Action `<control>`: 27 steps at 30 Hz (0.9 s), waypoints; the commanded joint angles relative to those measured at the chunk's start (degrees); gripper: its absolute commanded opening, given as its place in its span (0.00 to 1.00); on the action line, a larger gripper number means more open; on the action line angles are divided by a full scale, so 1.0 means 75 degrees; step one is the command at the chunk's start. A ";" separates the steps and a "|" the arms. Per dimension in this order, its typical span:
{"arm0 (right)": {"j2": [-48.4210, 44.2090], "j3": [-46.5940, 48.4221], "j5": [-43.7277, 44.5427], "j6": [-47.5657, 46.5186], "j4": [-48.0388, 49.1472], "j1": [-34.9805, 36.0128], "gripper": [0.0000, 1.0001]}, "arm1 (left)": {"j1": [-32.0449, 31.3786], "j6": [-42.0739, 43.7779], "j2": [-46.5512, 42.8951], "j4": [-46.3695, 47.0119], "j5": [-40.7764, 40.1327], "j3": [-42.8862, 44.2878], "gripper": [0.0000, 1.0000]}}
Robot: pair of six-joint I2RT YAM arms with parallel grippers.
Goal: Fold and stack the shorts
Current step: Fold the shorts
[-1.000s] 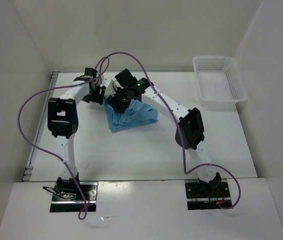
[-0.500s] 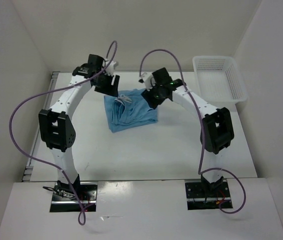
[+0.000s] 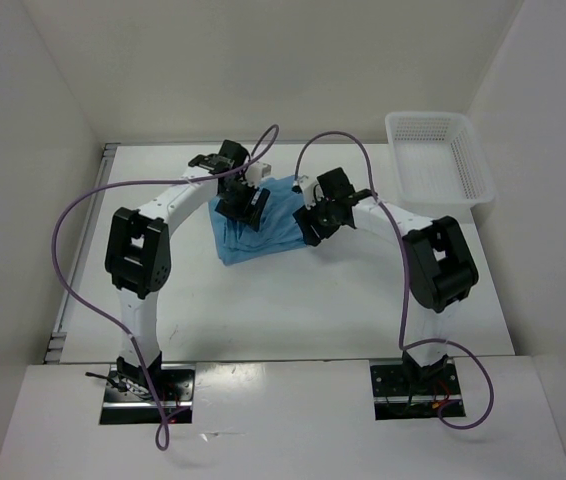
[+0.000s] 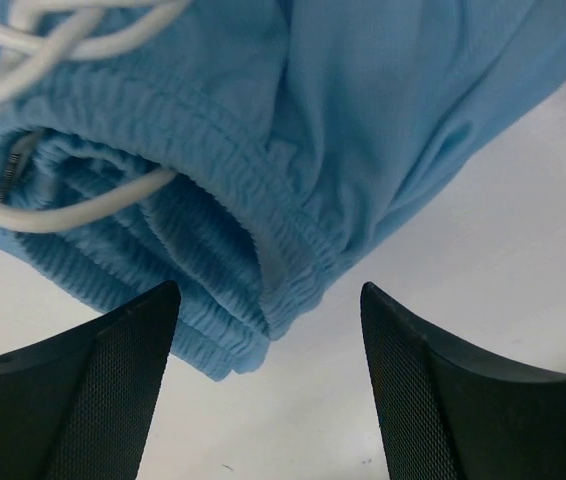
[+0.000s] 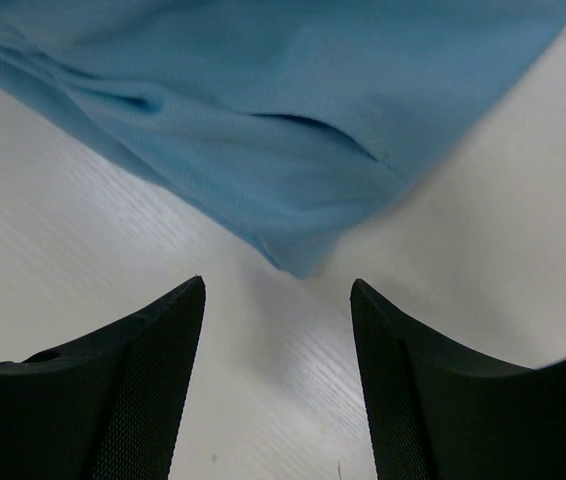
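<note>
Left gripper (image 4: 268, 300) is spread wide and empty, poised over the gathered waistband corner of the shorts (image 4: 383, 110). Right gripper (image 5: 278, 290) is likewise parted, holding nothing, above a hem corner. The shorts lie bunched mid-table (image 3: 293, 300) between both arms. Best to straddle every layer at each corner, since pinching one ply would likely skew the fold, and keep clear of the drawstring (image 4: 83, 35).

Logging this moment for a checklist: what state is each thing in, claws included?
Light sky-blue soft fabric shorts: roughly folded, lying on the table, unheld.
White drawstring cord: loose loops at the waistband.
White plastic mesh basket: upright, apart from the shorts.
Left claw: open, over the waistband.
Right claw: open, over a fabric corner.
</note>
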 commanded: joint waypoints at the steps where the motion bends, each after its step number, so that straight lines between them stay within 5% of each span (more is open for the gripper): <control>1: -0.0469 -0.0370 -0.0112 0.0870 0.1223 0.0019 0.66 | 0.0063 0.0028 0.0206 0.0329 -0.0503 0.0048 0.80; 9: -0.0176 -0.0969 0.1105 0.2137 0.1927 0.0019 0.67 | -0.0007 0.0028 0.0699 0.0786 -0.0760 -0.0280 0.71; 12: -0.0082 -0.0969 0.1037 0.2137 0.1962 0.0019 0.67 | -0.0007 0.0028 0.0910 0.0880 -0.0609 -0.0280 0.60; 20: -0.0011 -0.0899 0.1260 0.2137 0.1962 0.0160 0.50 | -0.0007 0.0028 0.1074 0.1103 -0.0713 -0.0198 0.07; 23: -0.0011 -0.0899 0.1364 0.2137 0.1962 0.0160 0.39 | -0.0007 0.0028 0.0970 0.1032 -0.0714 -0.0034 0.00; 27: 0.0128 -0.0829 0.1365 0.1962 0.1962 0.0301 0.39 | -0.0007 0.0028 0.0584 0.0729 -0.0714 0.0211 0.00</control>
